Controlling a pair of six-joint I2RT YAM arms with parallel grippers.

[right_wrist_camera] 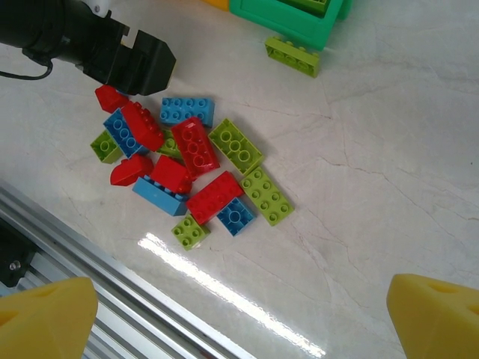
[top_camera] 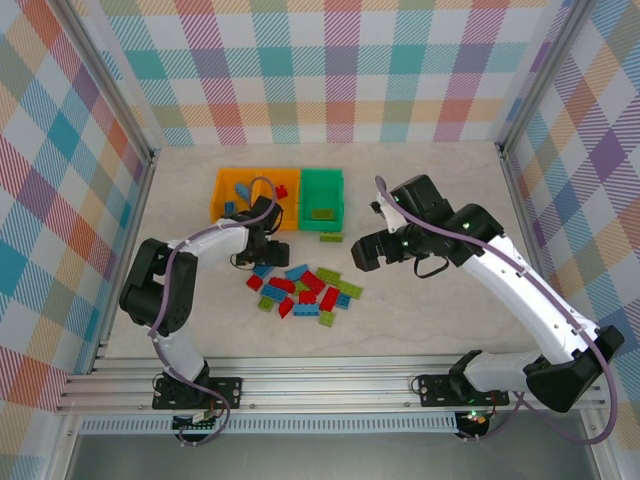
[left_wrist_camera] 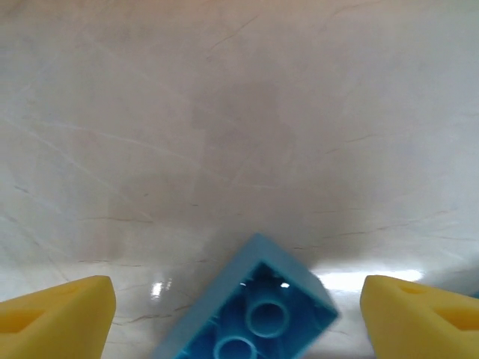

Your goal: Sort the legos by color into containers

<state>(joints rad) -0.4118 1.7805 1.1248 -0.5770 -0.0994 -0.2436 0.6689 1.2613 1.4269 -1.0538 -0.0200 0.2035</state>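
Note:
The legos point(top_camera: 300, 290) lie in a loose pile of red, blue and lime bricks at the table's middle, also in the right wrist view point(right_wrist_camera: 187, 161). Behind it stand the containers: two orange bins point(top_camera: 243, 187) and a green bin point(top_camera: 322, 190). My left gripper point(top_camera: 262, 250) hangs low over the pile's far-left edge. In the left wrist view it point(left_wrist_camera: 238, 318) is open, with an upside-down blue brick point(left_wrist_camera: 254, 310) lying between its yellow fingertips point(left_wrist_camera: 56, 318), touching neither. My right gripper point(top_camera: 362, 252) is open and holds nothing; it point(right_wrist_camera: 239, 318) hovers right of the pile.
A lime brick point(top_camera: 331, 237) lies alone on the table in front of the green bin point(right_wrist_camera: 288, 15). The bins hold a few bricks. An aluminium rail point(right_wrist_camera: 75, 254) runs along the near edge. Checked walls close in both sides and the back.

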